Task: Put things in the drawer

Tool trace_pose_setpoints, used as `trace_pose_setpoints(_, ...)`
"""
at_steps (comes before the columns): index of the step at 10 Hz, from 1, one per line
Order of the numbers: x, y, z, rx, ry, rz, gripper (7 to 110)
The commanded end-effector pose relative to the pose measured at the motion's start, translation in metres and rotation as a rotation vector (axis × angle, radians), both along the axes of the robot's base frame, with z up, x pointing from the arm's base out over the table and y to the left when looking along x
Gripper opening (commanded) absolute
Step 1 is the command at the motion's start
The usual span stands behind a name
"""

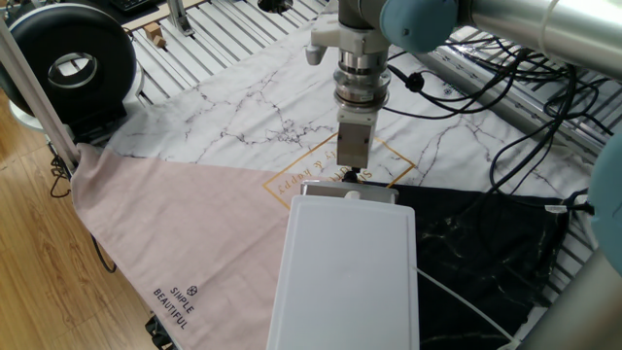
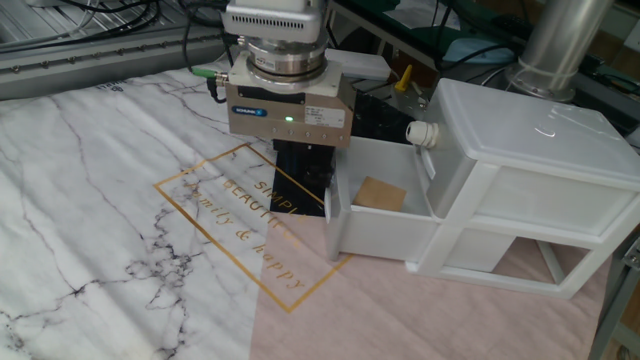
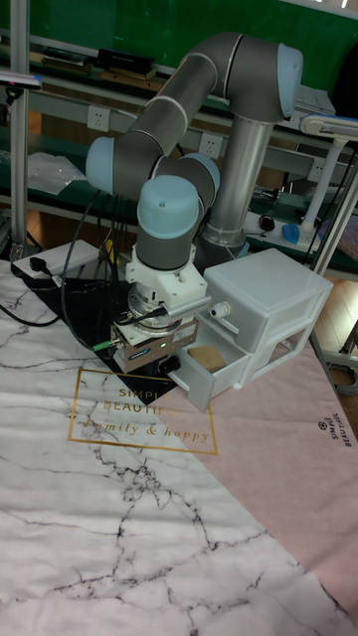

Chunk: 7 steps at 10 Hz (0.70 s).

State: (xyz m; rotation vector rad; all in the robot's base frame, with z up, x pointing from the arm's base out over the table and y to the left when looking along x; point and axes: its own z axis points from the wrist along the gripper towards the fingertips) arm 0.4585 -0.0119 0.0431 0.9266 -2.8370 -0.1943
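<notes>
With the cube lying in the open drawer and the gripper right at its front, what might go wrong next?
The gripper hangs close against the open drawer front, so a sideways move might knock the unit askew. The drawer is not yet shut; a push landing off-centre may jam it. The wooden cube itself looks safely inside.
</notes>
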Motion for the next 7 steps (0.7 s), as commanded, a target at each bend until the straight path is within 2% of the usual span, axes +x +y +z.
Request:
trace_pose_setpoints(1, 0.0047, 0.0026, 0.0035, 0.025, -0.008, -0.001, 7)
trace_pose_setpoints(7, 0.0066, 0.0109, 0.0036, 0.051, -0.007, -0.009, 7)
